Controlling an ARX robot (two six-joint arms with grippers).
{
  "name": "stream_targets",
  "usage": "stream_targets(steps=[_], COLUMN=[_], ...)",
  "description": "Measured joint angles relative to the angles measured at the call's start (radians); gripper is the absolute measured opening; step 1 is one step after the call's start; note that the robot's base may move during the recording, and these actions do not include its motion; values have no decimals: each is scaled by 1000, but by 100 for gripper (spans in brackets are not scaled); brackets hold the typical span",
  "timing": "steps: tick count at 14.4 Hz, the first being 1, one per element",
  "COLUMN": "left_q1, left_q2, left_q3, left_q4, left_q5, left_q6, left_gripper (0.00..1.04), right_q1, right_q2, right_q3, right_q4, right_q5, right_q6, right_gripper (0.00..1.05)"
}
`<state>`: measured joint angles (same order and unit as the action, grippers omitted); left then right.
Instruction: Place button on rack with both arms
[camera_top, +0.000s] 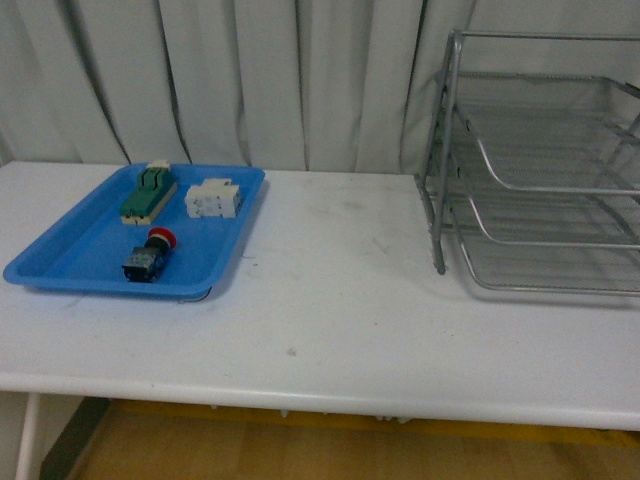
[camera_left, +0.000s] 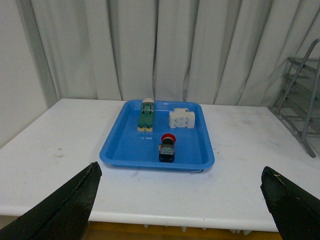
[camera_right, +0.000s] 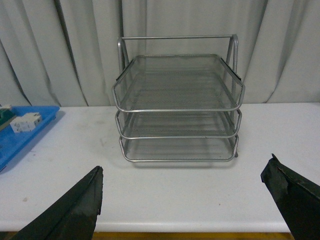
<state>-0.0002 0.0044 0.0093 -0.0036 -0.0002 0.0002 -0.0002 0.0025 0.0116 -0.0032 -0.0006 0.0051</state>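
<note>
Button lies in the blue tray, over on the left side of the white surface. Its red cap points to the back, toward the curtain, and its dark body points toward me. Behind it in the same tray I see a green block and a white part, side by side and just apart from each other. The button touches neither of them. The rack stands on the right side of the surface, well apart from the tray. It has three wire shelves, one over the other. My left pincer hangs in front of the tray, spread very wide. Its two dark fingers show only at the corners of the left wrist view, and it has hold of nothing. My right pincer faces the front of the rack. It is spread just as wide, and it has hold of nothing too.
</note>
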Motion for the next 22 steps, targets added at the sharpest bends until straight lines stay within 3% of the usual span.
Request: stream_targets(steps=[11,12,13,14,15,17,20,22], left_q1=[0,0,0,0,0,0,0,0], left_q2=[0,0,0,0,0,0,0,0], left_q3=[0,0,0,0,0,0,0,0], left_q4=[0,0,0,0,0,0,0,0], left_q5=[0,-2,1,0,0,0,0,0], left_q6=[0,0,0,0,0,0,0,0], left_gripper=[98,98,98,98,98,98,98,98], right_q1=[0,-51,-130,-145,-149,-198,-248,-274], right_q2=[0,42,216,396,610,1014,1510,1703], right_q3=[0,6,37,92,177,379,652,695], right_q4=[0,5,130,294,507,821,988,1185], right_q5=[0,-136,-312,-422,-457,-418,-453,-533], right_q6=[0,46,129,220,295,431,692,957], right_gripper=[98,98,98,98,98,98,98,98])
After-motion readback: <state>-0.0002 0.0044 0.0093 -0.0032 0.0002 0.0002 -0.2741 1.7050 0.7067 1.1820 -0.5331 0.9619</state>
